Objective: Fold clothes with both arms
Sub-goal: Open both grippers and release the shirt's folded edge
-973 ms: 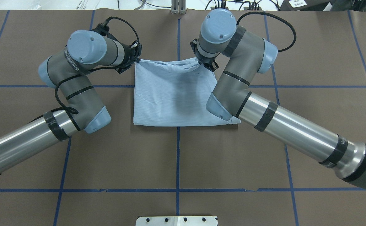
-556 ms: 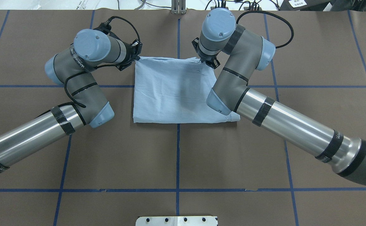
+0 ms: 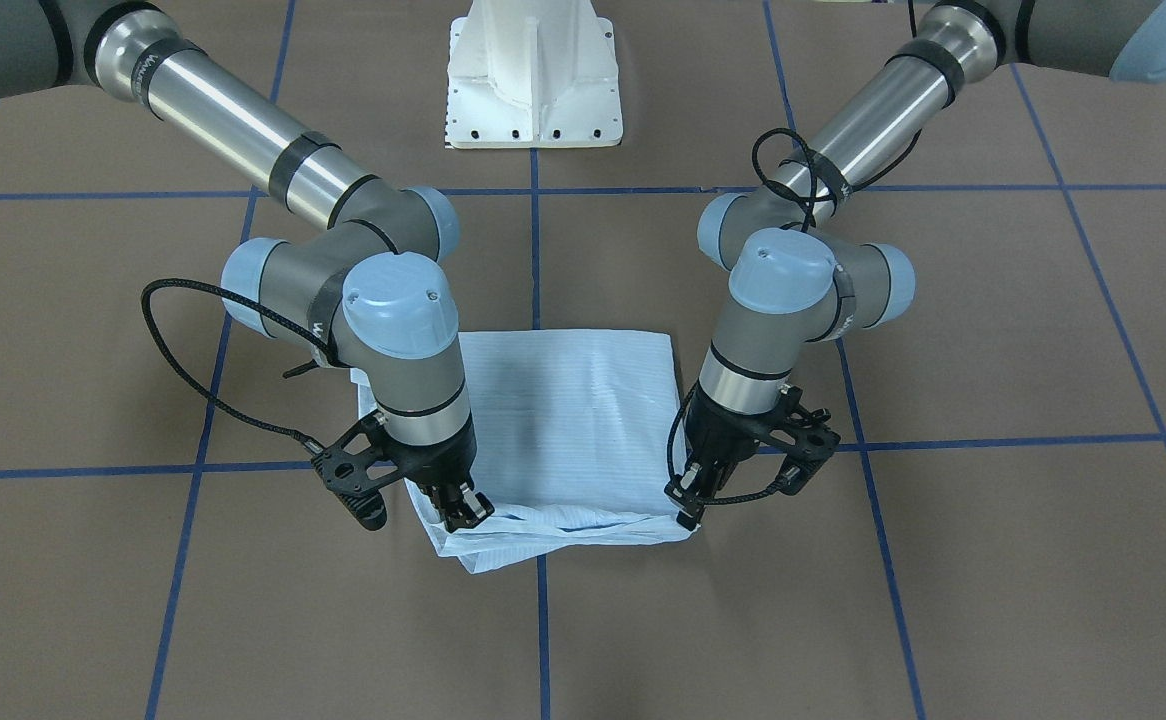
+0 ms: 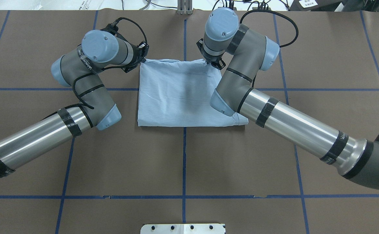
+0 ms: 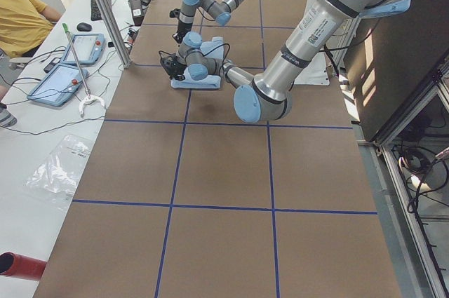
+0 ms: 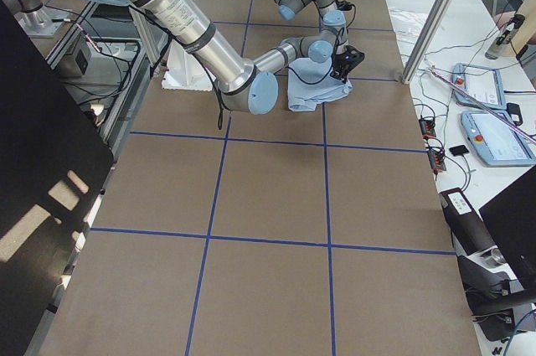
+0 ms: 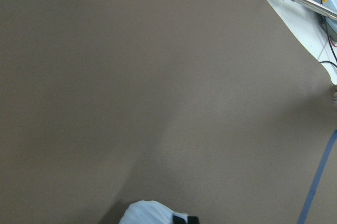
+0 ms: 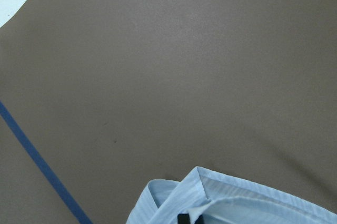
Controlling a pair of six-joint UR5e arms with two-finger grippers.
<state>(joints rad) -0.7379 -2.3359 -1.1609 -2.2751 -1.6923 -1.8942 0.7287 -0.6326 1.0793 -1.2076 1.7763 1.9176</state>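
Folded shirt point(image 3: 563, 410) (pale blue): left hand point(image 3: 686, 510) and right hand point(image 3: 465, 512) each pinch a corner.

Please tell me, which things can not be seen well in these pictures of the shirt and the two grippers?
- Shirt: in the overhead view the right arm covers part of its right edge.
- Left gripper: in the left wrist view the bottom edge cuts off the jaws and nearly all the cloth.
- Right gripper: the right wrist view cuts it off the same way.
- Both side views: shirt and grippers are too small to judge the grip.
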